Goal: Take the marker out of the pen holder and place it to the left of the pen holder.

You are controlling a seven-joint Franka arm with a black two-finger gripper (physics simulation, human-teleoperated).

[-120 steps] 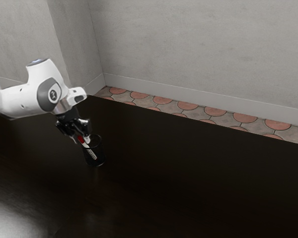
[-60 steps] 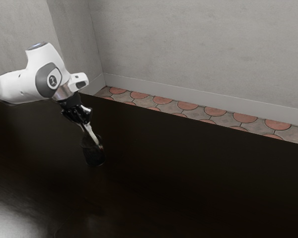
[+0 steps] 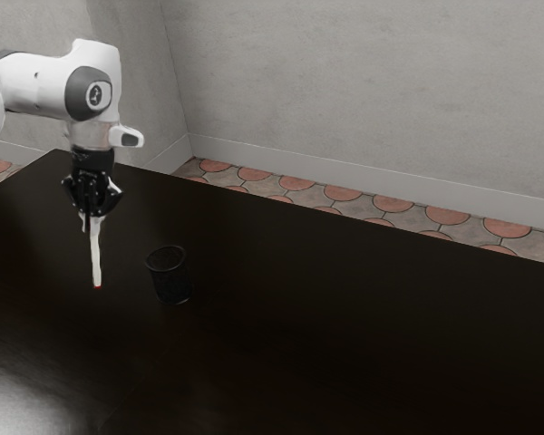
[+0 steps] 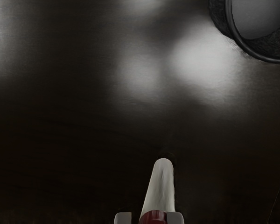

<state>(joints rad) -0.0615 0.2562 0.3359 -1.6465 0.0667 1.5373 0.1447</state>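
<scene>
Exterior view: wall (image 3: 363, 91), soft grey light | arm (image 3: 41, 82), bright white, grey shading | tabletop (image 3: 344, 326), near-black, pale glare (image 3: 18, 394) at lower left corner | Wrist view: tabletop dim, diffuse white glare patches, brightest near pen holder (image 4: 218, 17) | Light's direction: cannot tell

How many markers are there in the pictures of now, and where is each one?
1. The marker is held upright in the gripper, outside the pen holder, toward the exterior view's left.

Red-and-white marker (image 3: 96, 258), glossy black pen holder (image 3: 172, 285).
</scene>
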